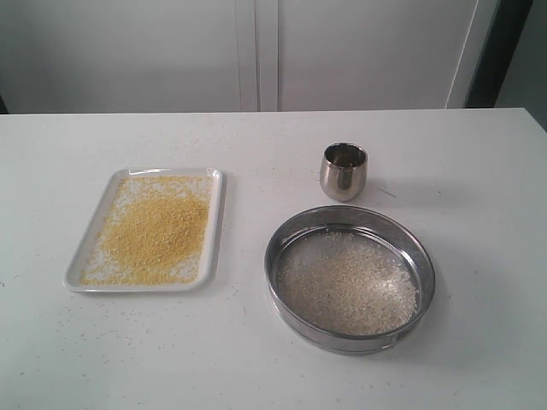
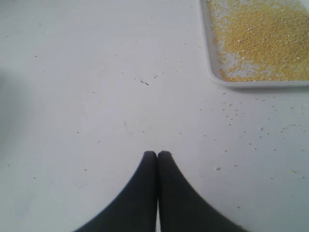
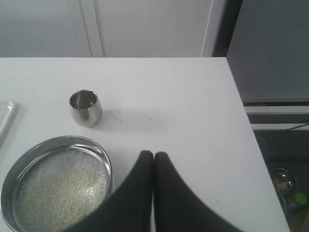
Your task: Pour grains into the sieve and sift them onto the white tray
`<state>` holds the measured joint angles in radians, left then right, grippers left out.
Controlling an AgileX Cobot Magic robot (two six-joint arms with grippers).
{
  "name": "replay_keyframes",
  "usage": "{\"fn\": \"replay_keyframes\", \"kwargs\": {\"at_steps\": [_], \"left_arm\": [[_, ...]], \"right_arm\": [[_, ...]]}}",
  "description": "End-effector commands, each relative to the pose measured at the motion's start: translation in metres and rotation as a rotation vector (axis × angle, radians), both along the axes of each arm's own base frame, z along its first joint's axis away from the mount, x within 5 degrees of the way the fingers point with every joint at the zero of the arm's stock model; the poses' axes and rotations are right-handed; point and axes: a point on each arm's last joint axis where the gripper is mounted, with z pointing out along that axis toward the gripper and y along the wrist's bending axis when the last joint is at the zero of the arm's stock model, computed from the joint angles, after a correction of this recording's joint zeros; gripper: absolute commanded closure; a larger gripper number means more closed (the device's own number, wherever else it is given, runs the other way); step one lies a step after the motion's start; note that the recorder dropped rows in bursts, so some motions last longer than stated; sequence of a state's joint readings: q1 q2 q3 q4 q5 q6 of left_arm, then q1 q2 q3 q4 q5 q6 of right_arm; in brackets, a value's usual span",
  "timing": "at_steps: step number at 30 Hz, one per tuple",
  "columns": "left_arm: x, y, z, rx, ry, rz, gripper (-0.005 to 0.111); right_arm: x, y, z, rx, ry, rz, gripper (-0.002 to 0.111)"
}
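Note:
The white tray [image 1: 218, 224] lies on the table's left side under a heap of golden-yellow grains [image 1: 155, 231]. To its right the round steel sieve [image 1: 427, 273] rests on the table and holds only whitish rice-like grains [image 1: 346, 282]. Neither arm shows in the exterior view. My left gripper [image 2: 157, 153] is shut and empty above bare table, with a corner of the white tray [image 2: 212, 72] off to one side. Just as empty, my right gripper [image 3: 153, 154] is shut beside the sieve [image 3: 104, 159].
A small steel cup [image 1: 344, 171] stands upright behind the sieve, also the small steel cup [image 3: 85, 107] in the right wrist view. Stray grains [image 2: 231, 108] dot the table near the tray. The table's right edge [image 3: 241, 116] drops off to a dark floor.

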<state>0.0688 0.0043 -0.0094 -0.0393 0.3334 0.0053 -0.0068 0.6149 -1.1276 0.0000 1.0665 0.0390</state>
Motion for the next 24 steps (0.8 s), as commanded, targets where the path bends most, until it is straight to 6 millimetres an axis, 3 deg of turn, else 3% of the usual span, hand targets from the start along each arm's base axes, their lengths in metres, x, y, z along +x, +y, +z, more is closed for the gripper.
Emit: {"fn": "replay_keyframes", "kwargs": {"at_steps": [1,16,20,24], "left_arm": [[0.000,0.000,-0.004,-0.002,0.013,-0.001,0.107],[0.000,0.000,-0.004,-0.002,0.013,-0.001,0.107],[0.000,0.000,-0.004,-0.002,0.013,-0.001,0.107],[0.000,0.000,-0.004,-0.002,0.013,-0.001,0.107]], "right_arm": [[-0.011,0.000,0.002,0.000,-0.032,-0.005,0.108],[-0.045,0.002,0.003,0.005,-0.140,0.081,0.108],[-0.049,0.002,-0.014,0.005,-0.156,0.081,0.108],[-0.050,0.002,-0.043,0.004,-0.112,0.081,0.108]]}}
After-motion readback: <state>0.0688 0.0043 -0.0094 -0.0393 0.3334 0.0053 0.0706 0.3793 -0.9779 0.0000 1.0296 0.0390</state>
